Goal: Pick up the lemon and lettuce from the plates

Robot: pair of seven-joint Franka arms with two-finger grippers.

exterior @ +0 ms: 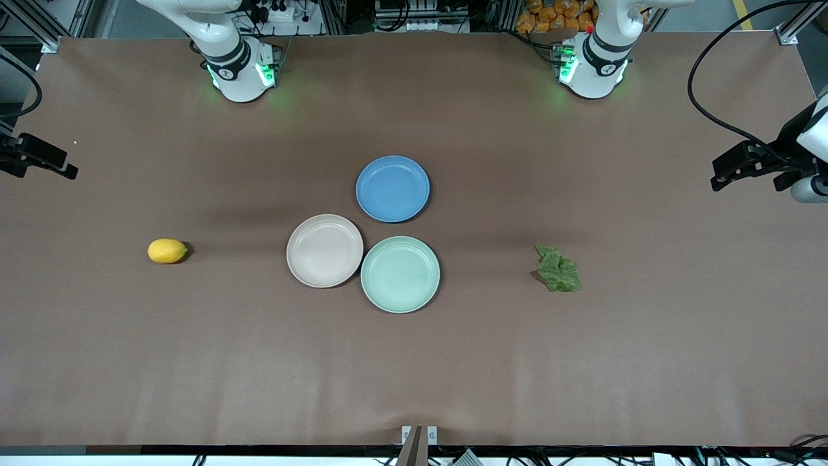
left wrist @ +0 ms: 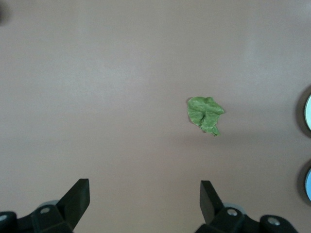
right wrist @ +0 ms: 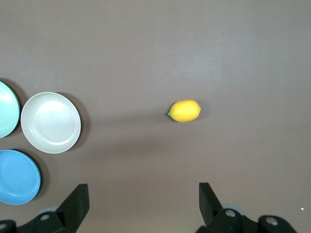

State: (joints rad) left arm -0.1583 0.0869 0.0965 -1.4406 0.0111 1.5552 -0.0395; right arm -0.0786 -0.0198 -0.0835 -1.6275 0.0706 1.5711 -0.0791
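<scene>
The yellow lemon (exterior: 167, 251) (right wrist: 184, 110) lies on the bare table toward the right arm's end, well apart from the plates. The wrinkly green lettuce (exterior: 557, 270) (left wrist: 205, 114) lies on the table toward the left arm's end. The beige-pink plate (exterior: 325, 250) (right wrist: 51, 122) and the mint green plate (exterior: 400, 274) (right wrist: 6, 109) touch each other mid-table, and both hold nothing. My right gripper (exterior: 61, 167) (right wrist: 143, 190) hangs open over its end of the table. My left gripper (exterior: 728, 169) (left wrist: 144, 187) hangs open over the other end.
A blue plate (exterior: 392, 188) (right wrist: 17, 176) with nothing on it sits next to the two plates, farther from the front camera. The brown tabletop (exterior: 414, 375) stretches wide around the lemon and the lettuce.
</scene>
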